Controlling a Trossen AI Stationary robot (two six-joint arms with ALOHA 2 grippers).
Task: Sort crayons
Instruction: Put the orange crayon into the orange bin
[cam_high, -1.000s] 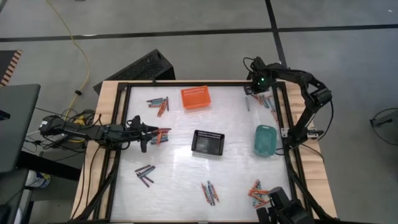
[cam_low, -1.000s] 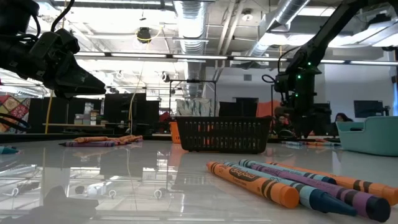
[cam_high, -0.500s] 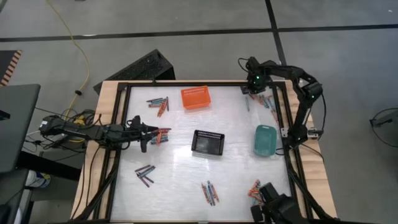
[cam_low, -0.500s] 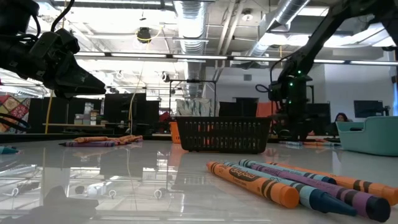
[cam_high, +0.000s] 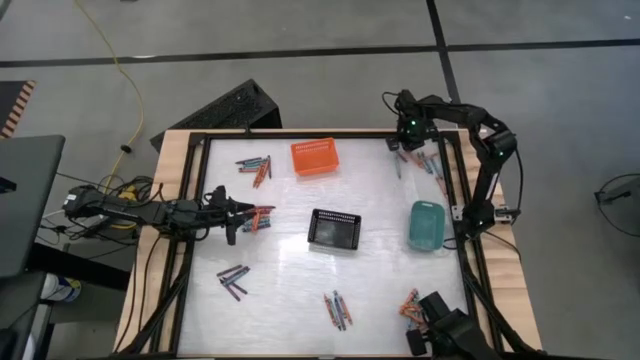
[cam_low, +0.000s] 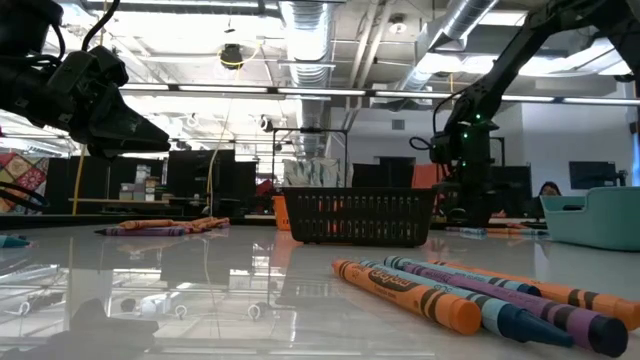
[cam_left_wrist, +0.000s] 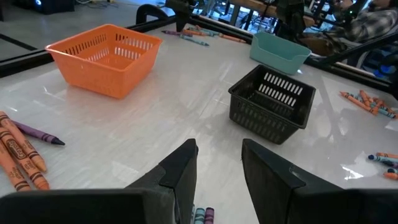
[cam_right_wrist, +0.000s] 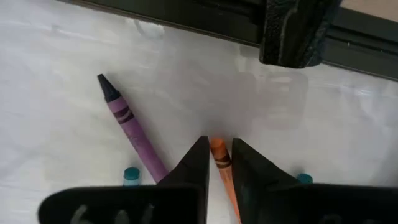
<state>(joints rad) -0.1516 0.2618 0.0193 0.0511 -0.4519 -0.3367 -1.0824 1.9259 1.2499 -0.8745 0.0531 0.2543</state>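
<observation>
Crayons lie in small heaps on the white table; one heap (cam_high: 434, 165) is at the far right. My right gripper (cam_high: 404, 148) points down over that heap's left end, closing on an orange crayon (cam_right_wrist: 219, 158), with a purple crayon (cam_right_wrist: 130, 127) lying beside it. My left gripper (cam_high: 243, 210) hangs open above the table's left side, next to another heap (cam_high: 260, 218); nothing is between its fingers (cam_left_wrist: 219, 168). The orange basket (cam_high: 315, 156), black basket (cam_high: 334, 229) and teal basket (cam_high: 427, 225) stand on the table. My right gripper is about to pinch the orange crayon between its two fingers (cam_right_wrist: 198, 163), on the crayon's two long sides near its flat end. The fingers come from above, pointing down, across the crayon. The crayon lies flat on the table.
More crayon heaps lie at the far left (cam_high: 255, 165), near left (cam_high: 233, 280), near middle (cam_high: 337, 310) and near right (cam_high: 412, 303). The table's black frame rail (cam_right_wrist: 186, 18) runs close behind my right gripper.
My right gripper has come down onto the far-right heap and shifted a little toward the table's left edge, and is still moving. My left gripper has kept still.
</observation>
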